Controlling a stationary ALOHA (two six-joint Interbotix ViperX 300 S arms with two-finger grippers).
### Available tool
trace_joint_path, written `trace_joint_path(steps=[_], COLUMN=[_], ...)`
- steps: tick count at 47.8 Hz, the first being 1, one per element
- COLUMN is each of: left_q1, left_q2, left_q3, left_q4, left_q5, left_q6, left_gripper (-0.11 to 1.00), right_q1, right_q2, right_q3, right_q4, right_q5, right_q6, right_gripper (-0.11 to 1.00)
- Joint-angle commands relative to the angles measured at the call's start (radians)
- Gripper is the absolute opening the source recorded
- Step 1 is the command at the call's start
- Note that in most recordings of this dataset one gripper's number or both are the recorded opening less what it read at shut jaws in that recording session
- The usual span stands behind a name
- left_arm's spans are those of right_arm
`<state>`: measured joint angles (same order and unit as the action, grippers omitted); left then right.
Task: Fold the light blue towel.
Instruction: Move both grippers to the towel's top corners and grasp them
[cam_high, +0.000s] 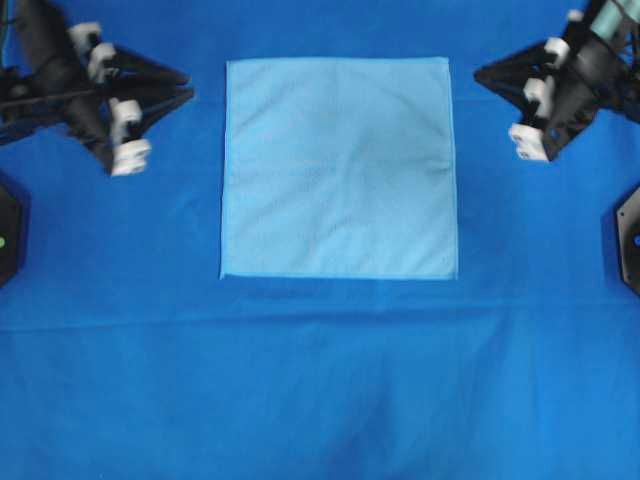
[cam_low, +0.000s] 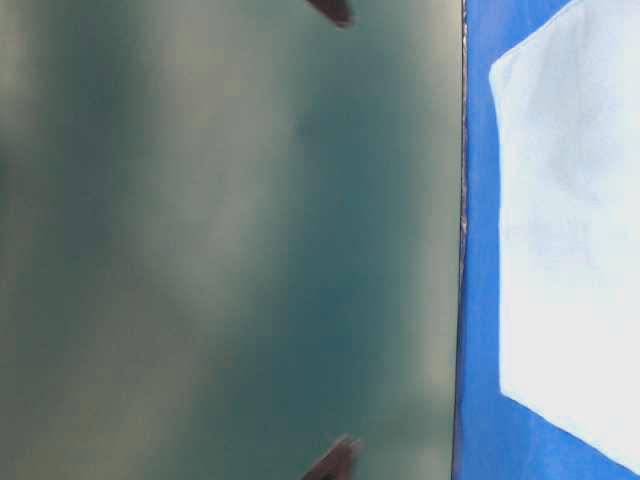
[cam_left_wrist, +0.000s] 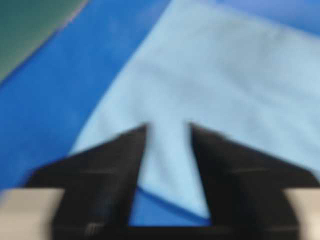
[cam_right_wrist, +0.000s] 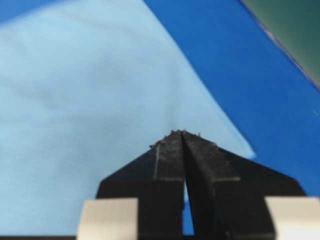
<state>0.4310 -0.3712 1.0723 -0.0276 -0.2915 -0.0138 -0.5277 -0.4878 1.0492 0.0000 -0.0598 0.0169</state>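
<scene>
The square, fine-woven light blue towel (cam_high: 339, 167) lies flat on royal-blue cloth (cam_high: 320, 380). At nine o'clock, left hand (cam_left_wrist: 168, 131) parted, empty; at three, right hand (cam_right_wrist: 183, 134) closed, empty.

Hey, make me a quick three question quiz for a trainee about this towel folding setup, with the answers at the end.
1. True or false: the light blue towel already has one fold in it.
2. Which gripper has its jaws apart? A) left gripper B) right gripper C) both
3. Fill in the blank: the towel lies on a larger ______ cloth.

Key
1. False. It lies flat and square, unfolded.
2. A. In the left wrist view a gap shows between the fingers, while in the right wrist view the fingertips meet.
3. Deep blue.
</scene>
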Motion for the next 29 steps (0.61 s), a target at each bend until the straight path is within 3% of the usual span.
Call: trace_joint_path(steps=[1, 6, 10, 19, 29], left_q1=[0.040, 0.083, 0.107, 0.153, 0.201], left_q2=[0.091, 0.195, 0.276, 0.433, 0.574], left_q3=[-0.057, -0.098, -0.126, -0.176, -0.222], left_q4=[-0.002, -0.002, 0.000, 0.000, 0.000], left_q5=[-0.012, -0.032, -0.058, -0.123, -0.166], left_q6=[0.002, 0.002, 0.020, 0.025, 0.025], left_gripper=[0.41, 0.72, 0.89, 0.89, 0.89], right_q1=[-0.041, -0.074, -0.091, -0.123, -0.153], right_q2=[0.086, 0.189, 0.270, 0.440, 0.537], right_q3=[-0.048, -0.078, -0.107, -0.181, -0.224], right_q4=[-0.017, -0.034, -0.052, -0.087, -0.104], right_q5=[-0.003, -0.012, -0.023, -0.046, -0.080], right_q6=[-0.002, -0.002, -0.002, -0.002, -0.002], right_gripper=[0.08, 0.39, 0.60, 0.57, 0.57])
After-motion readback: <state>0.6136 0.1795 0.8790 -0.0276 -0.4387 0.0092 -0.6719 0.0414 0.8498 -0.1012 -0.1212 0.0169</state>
